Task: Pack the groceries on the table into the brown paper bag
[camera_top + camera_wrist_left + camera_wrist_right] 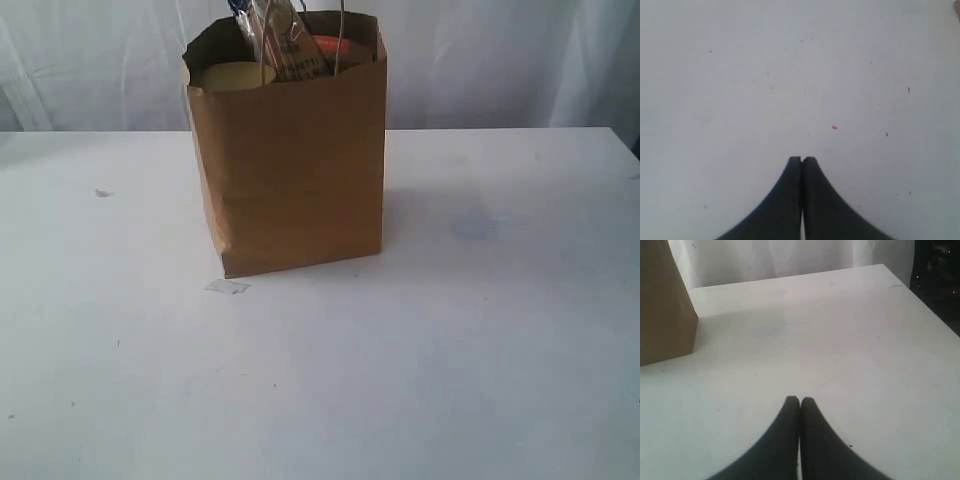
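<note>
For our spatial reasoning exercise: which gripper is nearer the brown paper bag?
Probably right. The right gripper has the brown paper bag close ahead; the left gripper faces almost only table.

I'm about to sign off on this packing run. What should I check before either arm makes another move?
1. Paper bag upright on the table: ok.
2. Groceries outside the bag: none seen in any view: ok.
3. All six items inside: cannot tell. Only a yellow lid, a tall packet and an orange-labelled pouch show at the top.
4. Left gripper shut and empty: ok.
5. Right gripper shut and empty, clear of the bag: ok.
6. Small pale scrap on the table by the bag's front: cannot tell what it is.
</note>
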Action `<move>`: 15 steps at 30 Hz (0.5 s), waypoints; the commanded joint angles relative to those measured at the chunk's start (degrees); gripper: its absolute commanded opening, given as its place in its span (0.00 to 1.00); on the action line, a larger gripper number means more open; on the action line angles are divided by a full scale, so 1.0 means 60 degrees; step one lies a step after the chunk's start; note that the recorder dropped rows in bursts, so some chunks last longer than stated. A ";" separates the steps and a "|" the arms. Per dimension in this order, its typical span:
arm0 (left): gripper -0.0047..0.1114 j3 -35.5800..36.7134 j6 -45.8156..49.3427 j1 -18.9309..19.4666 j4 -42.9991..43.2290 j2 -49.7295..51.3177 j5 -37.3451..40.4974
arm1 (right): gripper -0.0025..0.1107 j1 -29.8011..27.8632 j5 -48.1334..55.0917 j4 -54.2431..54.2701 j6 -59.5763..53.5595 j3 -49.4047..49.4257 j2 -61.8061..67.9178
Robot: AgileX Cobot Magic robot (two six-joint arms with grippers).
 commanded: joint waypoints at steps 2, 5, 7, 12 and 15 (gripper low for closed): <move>0.04 0.0046 0.1987 -0.0055 -0.0273 -0.0037 -0.1612 | 0.02 -0.0073 -0.0019 0.0061 -0.0031 0.0016 -0.0048; 0.04 0.0066 0.3027 -0.0055 -0.0343 -0.0037 -0.1897 | 0.02 -0.0073 -0.0019 0.0061 -0.0031 0.0016 -0.0048; 0.04 0.0340 0.2717 -0.0055 -0.0163 -0.0037 -0.1350 | 0.02 -0.0073 -0.0019 0.0061 -0.0031 0.0016 -0.0048; 0.04 0.0609 0.2913 -0.0055 -0.0207 -0.0037 -0.1685 | 0.02 -0.0073 -0.0019 0.0061 -0.0031 0.0016 -0.0048; 0.04 0.0609 0.3257 -0.0055 -0.0207 -0.0037 -0.1667 | 0.02 -0.0073 -0.0019 0.0061 -0.0031 0.0016 -0.0048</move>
